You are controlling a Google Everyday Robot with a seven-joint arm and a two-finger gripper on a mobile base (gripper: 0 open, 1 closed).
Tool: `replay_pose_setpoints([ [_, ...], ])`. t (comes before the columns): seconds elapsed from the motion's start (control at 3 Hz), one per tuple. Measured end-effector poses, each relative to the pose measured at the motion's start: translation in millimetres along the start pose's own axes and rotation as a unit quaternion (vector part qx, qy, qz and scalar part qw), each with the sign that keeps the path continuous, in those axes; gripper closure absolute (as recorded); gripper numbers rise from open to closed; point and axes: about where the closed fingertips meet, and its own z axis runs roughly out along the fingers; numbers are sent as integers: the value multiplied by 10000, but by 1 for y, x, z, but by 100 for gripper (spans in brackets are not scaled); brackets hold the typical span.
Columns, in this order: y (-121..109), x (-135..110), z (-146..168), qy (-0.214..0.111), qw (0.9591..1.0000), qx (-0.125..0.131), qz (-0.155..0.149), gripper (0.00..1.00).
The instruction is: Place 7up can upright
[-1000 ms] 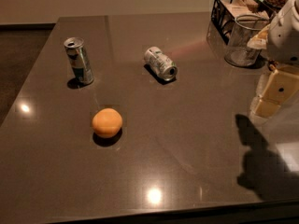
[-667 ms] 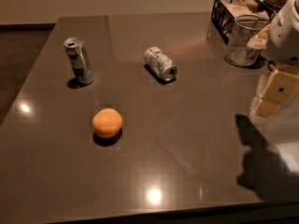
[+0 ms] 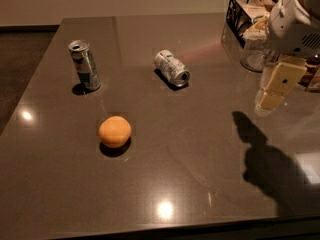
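Observation:
The 7up can (image 3: 171,68), short and silver with green and white markings, lies on its side near the middle of the dark table (image 3: 200,149), its top end pointing to the front right. My gripper (image 3: 274,95) hangs above the table at the right, well to the right of the can and apart from it, with nothing seen in it. Its cream fingers (image 3: 279,84) point downward and cast a shadow on the table in front of it.
A taller slim silver can with a teal label (image 3: 84,64) stands upright at the left. An orange (image 3: 115,131) sits in front of it. A black wire basket (image 3: 250,14) and a clear glass vessel (image 3: 252,51) stand at the back right corner.

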Motion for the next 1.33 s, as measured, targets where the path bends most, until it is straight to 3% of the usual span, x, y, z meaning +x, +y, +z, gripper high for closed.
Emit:
replay_pose_setpoints([
  [0.33, -29, -18, 20, -230, 9972, 50, -704, 0],
  [0.67, -52, -39, 45, -366, 9872, 24, -1553, 0],
  [1.0, -75, -53, 68, -405, 9697, -23, -2407, 0],
  [1.33, -95, -64, 89, -470, 9440, -39, -3264, 0],
])
